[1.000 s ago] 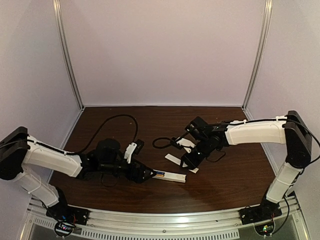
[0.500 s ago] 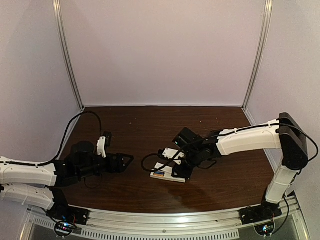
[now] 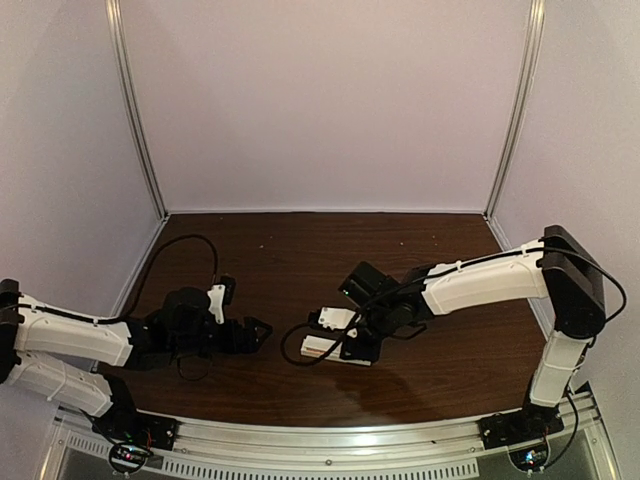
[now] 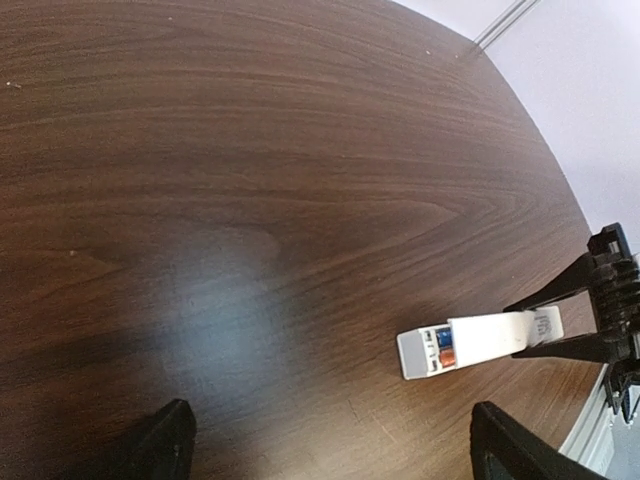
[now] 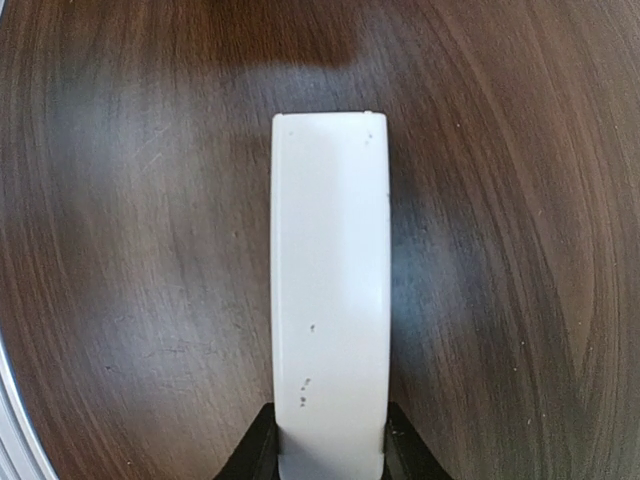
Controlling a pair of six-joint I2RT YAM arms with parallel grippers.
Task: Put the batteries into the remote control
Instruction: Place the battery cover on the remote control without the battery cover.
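The remote control [image 4: 411,353] lies on the dark wooden table, its grey end toward my left gripper. Two batteries sit side by side in its open bay, one blue [image 4: 441,336], one orange [image 4: 447,355]. A thin white cover strip [image 4: 500,335] lies over the rest of the remote. My right gripper [image 5: 330,450] is shut on that strip [image 5: 330,280], which hides the remote in the right wrist view. From above, the right gripper [image 3: 350,343] sits over the remote [image 3: 318,347]. My left gripper [image 4: 335,450] is open and holds nothing, a short way left [image 3: 258,332] of the remote.
A black cable [image 3: 288,348] from my right arm loops in the air above the remote, and another cable [image 3: 190,245] arches over my left arm. Pale walls with metal posts [image 3: 140,120] close off the back and sides. A metal rail [image 3: 330,440] runs along the near edge.
My left gripper has drawn back to the left. My right gripper has carried the cover strip down onto the remote.
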